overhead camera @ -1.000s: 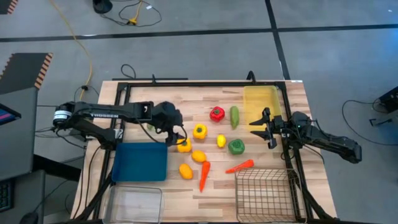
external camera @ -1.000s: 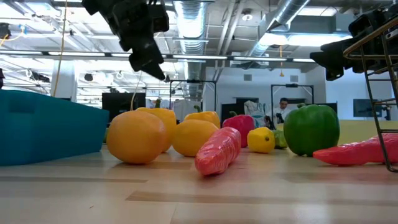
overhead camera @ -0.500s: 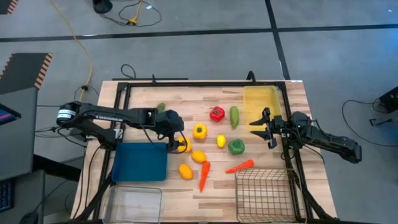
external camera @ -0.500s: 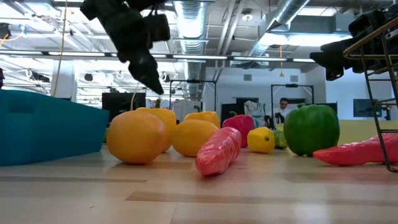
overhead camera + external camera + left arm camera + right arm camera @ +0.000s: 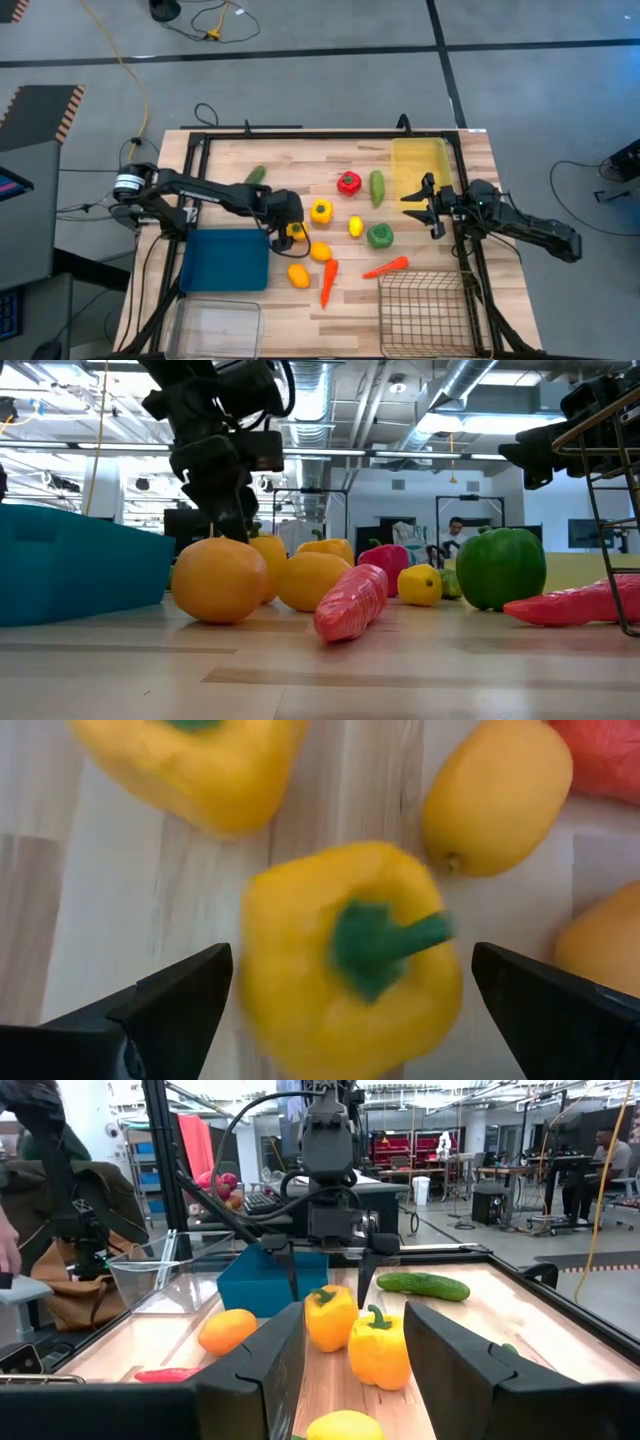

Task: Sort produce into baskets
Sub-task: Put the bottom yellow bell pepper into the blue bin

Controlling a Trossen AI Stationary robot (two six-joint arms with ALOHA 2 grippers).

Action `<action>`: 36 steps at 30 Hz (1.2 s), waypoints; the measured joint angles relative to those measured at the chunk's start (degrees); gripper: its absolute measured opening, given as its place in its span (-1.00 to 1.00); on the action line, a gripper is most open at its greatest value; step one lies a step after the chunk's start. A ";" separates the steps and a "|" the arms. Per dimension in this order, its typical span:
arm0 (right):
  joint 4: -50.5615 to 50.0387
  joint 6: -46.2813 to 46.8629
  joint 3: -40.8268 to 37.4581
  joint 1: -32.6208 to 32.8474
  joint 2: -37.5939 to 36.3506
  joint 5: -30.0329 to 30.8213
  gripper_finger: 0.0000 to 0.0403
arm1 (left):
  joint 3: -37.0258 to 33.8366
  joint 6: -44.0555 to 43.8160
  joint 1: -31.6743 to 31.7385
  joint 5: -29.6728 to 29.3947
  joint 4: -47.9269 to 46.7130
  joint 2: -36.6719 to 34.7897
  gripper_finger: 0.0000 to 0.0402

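Note:
My left gripper [image 5: 289,227] is open and points down over a yellow bell pepper [image 5: 350,960] that stands on the table beside the blue tray [image 5: 227,260]. Its fingers stand on either side of the pepper, apart from it; the right wrist view [image 5: 328,1316] shows the same. My right gripper [image 5: 414,201] is open and empty above the table's right side, next to the translucent yellow tray [image 5: 420,165]. A second yellow pepper [image 5: 321,210], lemons [image 5: 320,251], carrots [image 5: 328,282], a red pepper [image 5: 348,182], a green pepper [image 5: 379,235] and cucumbers [image 5: 377,187] lie loose on the table.
A clear bin [image 5: 215,325] stands at the near left and a wire mesh basket [image 5: 425,310] at the near right. A cucumber [image 5: 255,175] lies at the far left. A black frame [image 5: 300,135] runs round the table. People and shop furniture show beyond the table.
My left gripper has gone toward the table's near edge and a little right, tipped to point down, and come down over the yellow pepper beside the blue tray. The far-left cucumber, hidden under the arm before, now shows.

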 joint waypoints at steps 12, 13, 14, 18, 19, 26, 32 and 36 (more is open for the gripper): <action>-0.01 0.00 0.00 0.00 0.00 0.04 -0.02 | -0.04 0.13 0.02 -2.97 0.90 0.94 0.99; -0.01 0.02 0.00 0.00 0.00 0.04 -0.02 | -0.03 0.09 0.02 -2.99 1.01 0.98 0.99; 0.00 0.01 0.00 -0.02 0.00 0.02 -0.02 | 0.04 0.01 0.02 -3.00 1.68 1.34 0.99; -0.01 0.00 0.00 0.00 0.00 0.02 -0.02 | -0.05 -1.40 0.02 -3.01 1.48 2.55 0.93; 0.01 0.00 0.00 0.00 0.00 0.01 -0.02 | 0.02 -1.42 0.02 -3.01 1.61 2.75 0.90; -0.04 0.00 0.00 0.00 0.00 0.00 -0.02 | 0.00 -1.50 0.02 -3.06 1.79 3.19 0.55; -0.03 0.00 0.00 0.00 0.02 0.00 -0.02 | 1.82 -1.24 0.02 -2.97 0.42 3.27 0.50; -0.01 0.00 0.00 0.00 0.02 0.00 -0.02 | 6.83 -0.06 0.02 -2.54 -5.79 3.27 0.52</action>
